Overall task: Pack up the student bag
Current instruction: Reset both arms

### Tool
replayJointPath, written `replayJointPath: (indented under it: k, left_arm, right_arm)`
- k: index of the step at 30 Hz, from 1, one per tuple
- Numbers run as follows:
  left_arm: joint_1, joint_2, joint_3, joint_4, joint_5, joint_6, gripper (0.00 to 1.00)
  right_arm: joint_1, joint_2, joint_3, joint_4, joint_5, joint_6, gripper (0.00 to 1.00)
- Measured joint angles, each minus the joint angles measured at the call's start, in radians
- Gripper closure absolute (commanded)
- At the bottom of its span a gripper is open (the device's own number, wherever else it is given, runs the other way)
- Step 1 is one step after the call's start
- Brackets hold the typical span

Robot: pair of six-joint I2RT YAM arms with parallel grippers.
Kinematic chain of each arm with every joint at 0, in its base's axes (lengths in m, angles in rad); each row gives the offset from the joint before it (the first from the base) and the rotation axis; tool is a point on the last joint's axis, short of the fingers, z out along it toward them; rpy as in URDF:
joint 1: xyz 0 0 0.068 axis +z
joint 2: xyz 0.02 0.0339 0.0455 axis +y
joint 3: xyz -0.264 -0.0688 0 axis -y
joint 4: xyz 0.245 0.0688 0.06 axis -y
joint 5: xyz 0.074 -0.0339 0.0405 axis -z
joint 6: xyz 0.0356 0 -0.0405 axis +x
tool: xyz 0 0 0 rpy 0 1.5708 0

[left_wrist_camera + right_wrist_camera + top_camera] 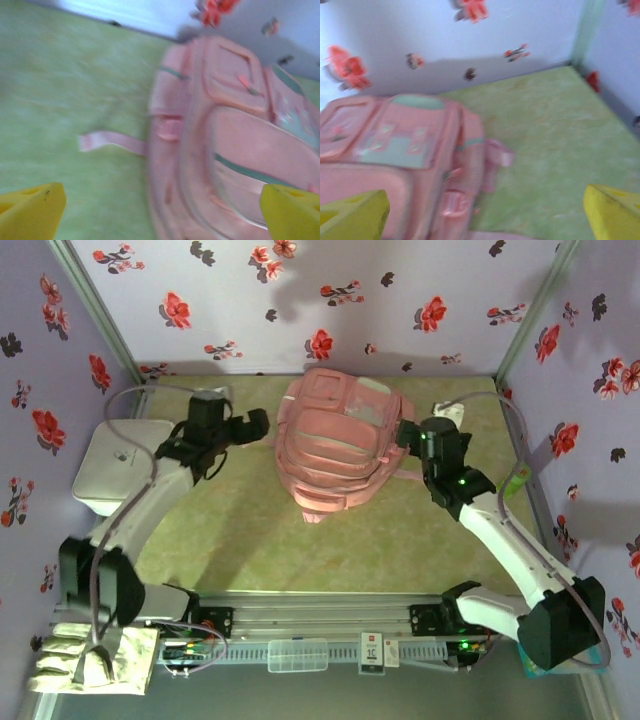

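Fingertips: standing wide apart in both wrist views, gripping nothing.
Student bag: lying on table, centre-back, front pockets up.
Left gripper: hovering open just beside bag.
Right gripper: gaping too, opposite side.
Handling: likely sagging, soft, light — pinching strap or zip edge looking safest.

A: Top view, findings?
B: Bright, even light from above; focus sharp throughout. Soft shadows fall on the far wall and the left of the table.
A: Wrist views?
B: All 2 are well lit but motion-blurred. The student bag and the wall flowers smear, with soft edges.
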Motion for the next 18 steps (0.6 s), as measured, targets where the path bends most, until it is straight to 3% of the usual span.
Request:
replayJointPath:
  k: [6, 10, 14, 18]
  left_arm:
    - [0.040, -0.169, -0.380, 0.267, -0.273, 0.117, 0.00]
    - [0.096, -0.179, -0.555, 0.389, -0.368, 0.198, 0.00]
    - [0.158, -0.179, -0.634, 0.525, -0.381, 0.281, 0.00]
    - [0.240, -0.138, -0.676, 0.661, -0.267, 0.345, 0.00]
  right_arm:
    - [-0.092, -0.023, -0.233, 0.197, 0.122, -0.035, 0.01]
    - [-0.168, 0.000, -0.406, 0.374, 0.155, -0.052, 0.01]
    - [-0.209, 0.106, -0.459, 0.497, 0.165, -0.084, 0.01]
    - [-0.214, 0.212, -0.468, 0.645, 0.139, -0.149, 0.01]
